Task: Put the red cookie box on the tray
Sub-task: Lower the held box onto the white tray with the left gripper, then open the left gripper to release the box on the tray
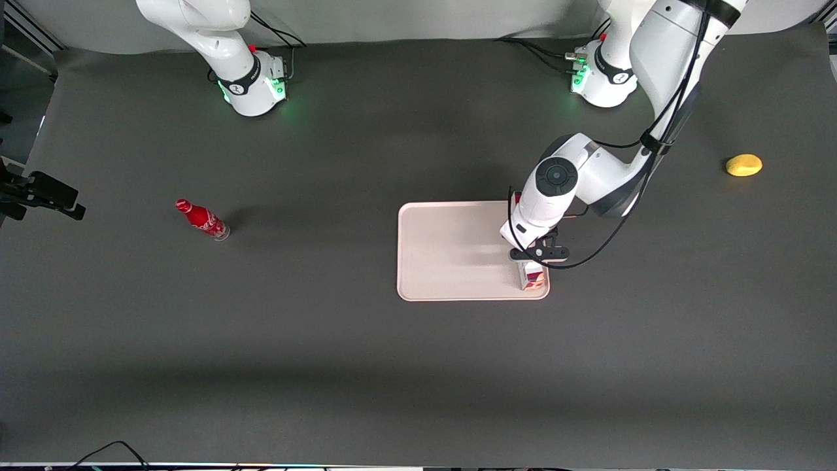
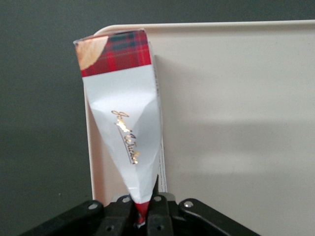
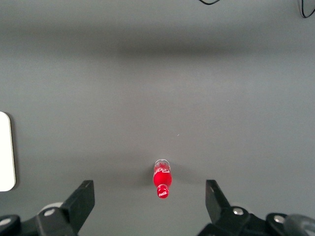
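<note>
The red cookie box [image 1: 533,276] is a long dark-red carton with a white patch and a cookie picture at its end. It lies along the edge of the pale tray [image 1: 451,252] toward the working arm's end. Most of its length is hidden under the arm in the front view. My left gripper [image 1: 534,256] is over that edge of the tray, shut on the box. In the left wrist view the fingers [image 2: 160,216] pinch the box [image 2: 120,113], which runs along the tray's [image 2: 236,123] rim. I cannot tell whether the box touches the tray.
A small red bottle [image 1: 203,220] lies on the dark table toward the parked arm's end, also in the right wrist view [image 3: 162,179]. A yellow fruit-like object [image 1: 743,165] lies toward the working arm's end. A tray corner shows in the right wrist view [image 3: 4,152].
</note>
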Tool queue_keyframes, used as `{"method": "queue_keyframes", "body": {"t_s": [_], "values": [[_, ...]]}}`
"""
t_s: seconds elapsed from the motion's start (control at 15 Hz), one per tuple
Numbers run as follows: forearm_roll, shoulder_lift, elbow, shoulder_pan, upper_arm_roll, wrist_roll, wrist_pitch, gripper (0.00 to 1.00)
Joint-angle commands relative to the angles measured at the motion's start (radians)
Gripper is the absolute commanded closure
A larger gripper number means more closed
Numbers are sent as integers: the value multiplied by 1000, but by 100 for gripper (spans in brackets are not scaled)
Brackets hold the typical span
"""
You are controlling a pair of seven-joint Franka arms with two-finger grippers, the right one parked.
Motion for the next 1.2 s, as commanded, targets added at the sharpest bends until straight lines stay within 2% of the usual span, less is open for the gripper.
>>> {"method": "queue_keyframes", "body": {"t_s": [0.0,0.73,0.87,1.13], "values": [[21,8,7,-5,-2,-25,12,2],[21,5,30,4,0,-10,-6,0],[21,-18,70,8,1,48,-46,0],[3,-102,195,18,3,273,-266,0]]}}
